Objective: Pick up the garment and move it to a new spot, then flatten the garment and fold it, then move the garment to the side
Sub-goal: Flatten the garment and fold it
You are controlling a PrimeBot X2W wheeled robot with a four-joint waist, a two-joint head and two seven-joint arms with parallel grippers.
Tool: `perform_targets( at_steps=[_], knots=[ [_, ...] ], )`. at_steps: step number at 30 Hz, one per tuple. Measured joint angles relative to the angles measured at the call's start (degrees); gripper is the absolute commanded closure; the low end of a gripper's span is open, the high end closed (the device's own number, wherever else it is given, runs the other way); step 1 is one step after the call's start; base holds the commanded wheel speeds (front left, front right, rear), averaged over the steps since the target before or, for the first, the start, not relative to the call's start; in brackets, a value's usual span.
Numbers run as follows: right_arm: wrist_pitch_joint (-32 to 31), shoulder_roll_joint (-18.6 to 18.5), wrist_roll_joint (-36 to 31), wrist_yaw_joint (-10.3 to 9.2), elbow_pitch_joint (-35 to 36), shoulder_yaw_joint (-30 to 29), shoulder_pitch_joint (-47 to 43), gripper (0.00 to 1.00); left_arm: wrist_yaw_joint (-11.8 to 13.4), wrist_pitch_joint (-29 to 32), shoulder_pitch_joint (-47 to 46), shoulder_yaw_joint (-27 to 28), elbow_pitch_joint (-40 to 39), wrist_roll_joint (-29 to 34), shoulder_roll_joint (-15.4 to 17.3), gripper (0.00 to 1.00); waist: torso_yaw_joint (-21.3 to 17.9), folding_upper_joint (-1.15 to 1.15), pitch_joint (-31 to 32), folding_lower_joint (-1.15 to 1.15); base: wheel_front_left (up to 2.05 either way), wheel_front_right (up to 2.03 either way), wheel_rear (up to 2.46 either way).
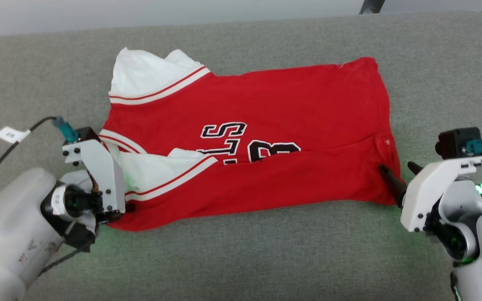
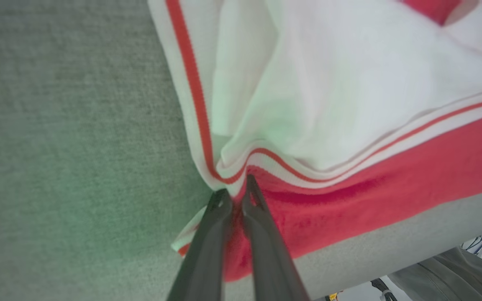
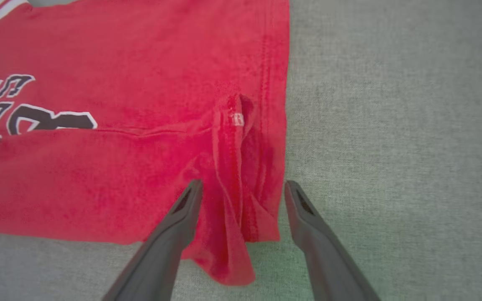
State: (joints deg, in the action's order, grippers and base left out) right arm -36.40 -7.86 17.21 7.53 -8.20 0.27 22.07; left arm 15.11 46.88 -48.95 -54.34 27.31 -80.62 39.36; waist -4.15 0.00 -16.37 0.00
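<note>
Hiding half its letters (image 1: 224,131) under a fold, the garment (image 1: 266,96) lay pinched by the left gripper (image 2: 237,194), right gripper (image 3: 243,188) spread around its hem (image 3: 275,125).

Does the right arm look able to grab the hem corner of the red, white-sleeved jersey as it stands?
Probably yes: the right gripper stands open astride the bunched hem corner of the red jersey, with nothing in between.
</note>
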Motion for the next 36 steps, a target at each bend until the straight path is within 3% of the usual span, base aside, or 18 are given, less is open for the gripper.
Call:
perform_targets(
  at_steps=[9,22,23,24,30,36],
  knots=[
    [-13.93,-0.43,1.02,-0.01,-5.43,-0.66,6.97,0.00,-0.70,0.23,-2.08,-0.16,0.71,0.76,-1.80,1.00,1.68,0.00,-1.52,0.00,0.00,0.00,0.00],
    [-25.54,0.52,-5.16,0.00,-16.37,-2.46,16.52,0.00,-2.33,-0.78,-4.13,-0.33,1.88,1.56,-4.35,1.00,4.38,0.00,-3.09,0.00,0.00,0.00,0.00],
    [-26.01,0.73,-5.45,0.00,-16.85,-2.91,17.20,0.65,-2.48,-0.78,-4.23,-0.41,2.00,1.58,-4.49,1.00,4.53,0.00,-3.17,0.00,0.00,0.00,0.00],
    [-26.14,0.83,-5.72,0.00,-17.27,-3.28,17.56,1.00,-2.49,-0.76,-4.32,-0.48,2.15,1.64,-4.67,1.00,4.65,0.00,-3.24,0.00,0.00,0.00,0.00],
    [-27.58,1.18,-5.61,0.00,-17.98,-3.83,18.45,1.00,-2.75,0.05,-4.71,-0.94,2.16,2.03,-4.61,1.00,5.01,0.00,-2.93,0.00,0.00,0.00,0.00],
    [-29.04,0.38,-3.74,0.00,-16.62,-4.99,16.68,1.00,-1.99,1.36,-3.31,-1.80,0.19,2.13,-2.37,1.00,4.90,0.00,-1.26,0.00,0.00,0.00,0.00]
  ],
)
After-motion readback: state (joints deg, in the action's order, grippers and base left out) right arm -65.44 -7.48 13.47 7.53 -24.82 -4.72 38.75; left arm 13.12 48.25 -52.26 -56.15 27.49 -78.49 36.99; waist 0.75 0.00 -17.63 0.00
